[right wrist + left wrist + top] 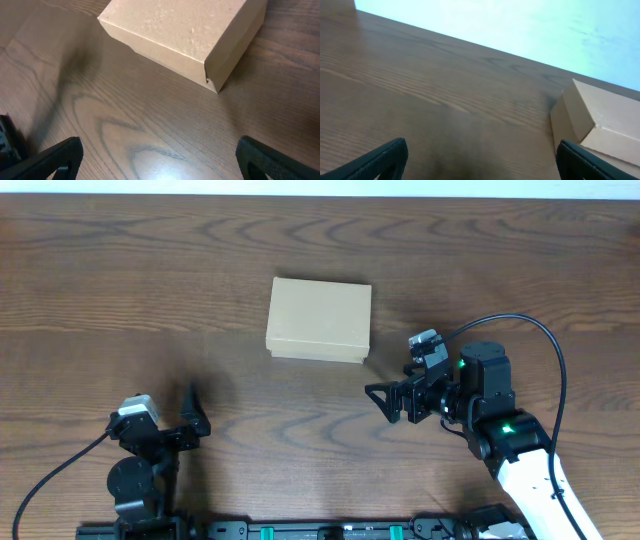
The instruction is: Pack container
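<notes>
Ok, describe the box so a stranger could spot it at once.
Start from the dark wooden table. Just beyond its middle lies the container, a closed cardboard box. It is tan and flat-topped, unlike the black right pincer near its corner.

The container (319,319) rests on the bench (120,280), touching neither tool. From the left tool (197,412) it lies ahead and off to the right. From the right tool (380,402) it lies near, ahead and off to the left. The two tools sit well apart, both short of the container.
</notes>
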You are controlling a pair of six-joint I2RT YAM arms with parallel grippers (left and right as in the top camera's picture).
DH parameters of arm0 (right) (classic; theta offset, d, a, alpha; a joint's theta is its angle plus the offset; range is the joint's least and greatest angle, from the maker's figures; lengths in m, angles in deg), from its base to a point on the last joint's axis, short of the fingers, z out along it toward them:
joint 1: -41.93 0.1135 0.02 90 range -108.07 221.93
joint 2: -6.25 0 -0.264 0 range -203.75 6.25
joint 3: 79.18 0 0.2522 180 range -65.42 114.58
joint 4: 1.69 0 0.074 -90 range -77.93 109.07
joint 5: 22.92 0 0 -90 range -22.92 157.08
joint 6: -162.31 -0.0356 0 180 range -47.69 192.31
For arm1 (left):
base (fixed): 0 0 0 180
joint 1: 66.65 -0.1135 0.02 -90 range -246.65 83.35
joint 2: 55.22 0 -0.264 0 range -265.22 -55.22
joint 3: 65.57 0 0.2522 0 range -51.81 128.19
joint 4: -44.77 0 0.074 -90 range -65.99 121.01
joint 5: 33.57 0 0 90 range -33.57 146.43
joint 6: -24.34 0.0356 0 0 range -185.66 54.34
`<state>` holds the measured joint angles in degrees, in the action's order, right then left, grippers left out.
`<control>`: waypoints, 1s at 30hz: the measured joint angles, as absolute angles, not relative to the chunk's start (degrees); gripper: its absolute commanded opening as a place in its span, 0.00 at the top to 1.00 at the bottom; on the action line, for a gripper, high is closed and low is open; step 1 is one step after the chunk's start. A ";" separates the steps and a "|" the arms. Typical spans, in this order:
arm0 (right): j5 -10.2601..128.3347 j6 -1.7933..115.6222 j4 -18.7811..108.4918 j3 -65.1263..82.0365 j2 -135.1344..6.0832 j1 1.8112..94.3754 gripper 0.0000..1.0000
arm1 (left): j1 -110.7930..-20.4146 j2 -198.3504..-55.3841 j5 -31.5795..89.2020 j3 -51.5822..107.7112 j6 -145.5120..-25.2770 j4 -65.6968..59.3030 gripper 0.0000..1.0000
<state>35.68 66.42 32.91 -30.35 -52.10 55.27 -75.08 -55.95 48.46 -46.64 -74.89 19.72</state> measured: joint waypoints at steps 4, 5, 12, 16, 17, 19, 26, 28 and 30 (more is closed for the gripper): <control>35.68 66.42 32.89 -30.35 -52.10 55.27 0.01 | -75.06 -55.93 49.84 -46.64 -74.89 19.70 0.05; 35.68 66.42 32.89 -30.35 -52.10 55.27 0.01 | -75.08 -55.93 50.06 -46.64 -74.89 19.70 0.05; 35.68 66.42 32.89 -30.35 -52.10 55.27 0.01 | -75.08 -55.93 50.76 -46.64 -74.89 19.70 0.05; 35.68 66.42 32.89 -30.35 -52.10 55.27 0.01 | -75.08 -55.93 50.86 -46.64 -74.89 19.70 0.05; 35.68 66.42 32.89 -30.35 -52.10 55.27 0.01 | -75.08 -55.93 50.86 -46.64 -74.89 19.70 0.05; 35.68 66.42 32.89 -30.35 -52.10 55.27 0.01 | -75.08 -55.93 50.86 -46.64 -74.89 19.70 0.05; 36.23 66.47 34.79 -30.35 -51.60 55.38 0.01 | -75.08 -55.93 50.86 -46.64 -74.89 19.70 0.05; 38.83 67.43 37.39 -30.59 -49.24 55.51 0.01 | -75.08 -55.93 50.86 -46.64 -74.89 19.70 0.05; 42.09 69.81 38.62 -31.40 -44.95 55.93 0.01 | -75.08 -55.91 50.86 -46.64 -74.89 19.68 0.05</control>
